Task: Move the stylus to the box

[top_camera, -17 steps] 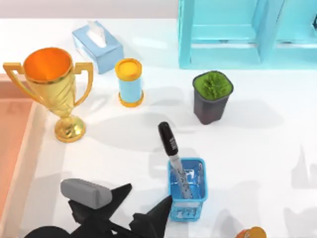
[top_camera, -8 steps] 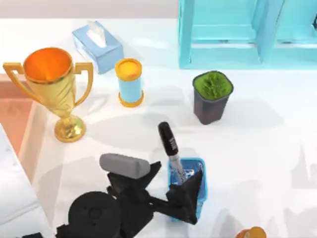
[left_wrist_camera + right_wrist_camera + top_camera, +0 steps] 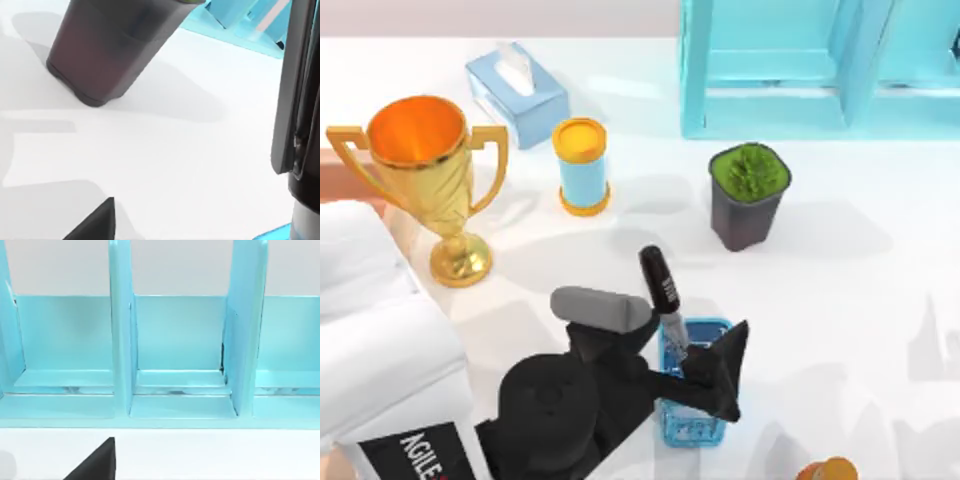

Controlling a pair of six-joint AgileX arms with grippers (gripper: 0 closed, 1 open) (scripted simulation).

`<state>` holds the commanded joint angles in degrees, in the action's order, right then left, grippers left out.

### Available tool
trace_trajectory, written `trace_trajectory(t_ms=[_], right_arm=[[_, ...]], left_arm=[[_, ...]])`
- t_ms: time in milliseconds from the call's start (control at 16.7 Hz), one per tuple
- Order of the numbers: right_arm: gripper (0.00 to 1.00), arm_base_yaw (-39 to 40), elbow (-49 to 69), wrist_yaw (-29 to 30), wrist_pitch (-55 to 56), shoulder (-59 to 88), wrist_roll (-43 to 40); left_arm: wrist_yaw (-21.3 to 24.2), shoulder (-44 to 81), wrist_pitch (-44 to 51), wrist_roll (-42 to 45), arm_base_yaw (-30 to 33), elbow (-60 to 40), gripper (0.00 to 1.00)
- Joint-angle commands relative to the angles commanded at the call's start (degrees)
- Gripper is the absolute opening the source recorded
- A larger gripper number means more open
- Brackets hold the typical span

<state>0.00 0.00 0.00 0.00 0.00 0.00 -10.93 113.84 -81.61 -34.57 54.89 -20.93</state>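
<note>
The stylus (image 3: 660,285), black cap up and silvery barrel down, stands leaning in a small blue mesh basket (image 3: 705,425) at the front middle of the table. My left gripper (image 3: 670,362) is open at basket height, one finger on each side of the stylus barrel, not touching it. In the left wrist view the stylus cap (image 3: 300,100) rises close by, with one fingertip (image 3: 95,225) apart from it. A light-blue tissue box (image 3: 515,92) lies at the back left. My right gripper (image 3: 160,475) is open and faces a cyan rack (image 3: 180,350).
A gold trophy (image 3: 430,170) stands at the left. A blue can with yellow lid (image 3: 582,165) and a dark pot with a green plant (image 3: 750,195) stand behind the basket. The cyan rack (image 3: 820,70) spans the back right. An orange object (image 3: 830,470) sits at the front edge.
My left arm has come in from the front left, and its open fingers now flank the stylus at the basket. The stylus and basket have not moved.
</note>
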Motion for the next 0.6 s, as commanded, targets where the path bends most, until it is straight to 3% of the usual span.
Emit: trace_trajectory(t_ms=[600], right_arm=[[1.0, 0.0, 0.0, 0.0, 0.0, 0.0, 0.0]], left_arm=[[0.0, 0.0, 0.0, 0.0, 0.0, 0.0, 0.25]])
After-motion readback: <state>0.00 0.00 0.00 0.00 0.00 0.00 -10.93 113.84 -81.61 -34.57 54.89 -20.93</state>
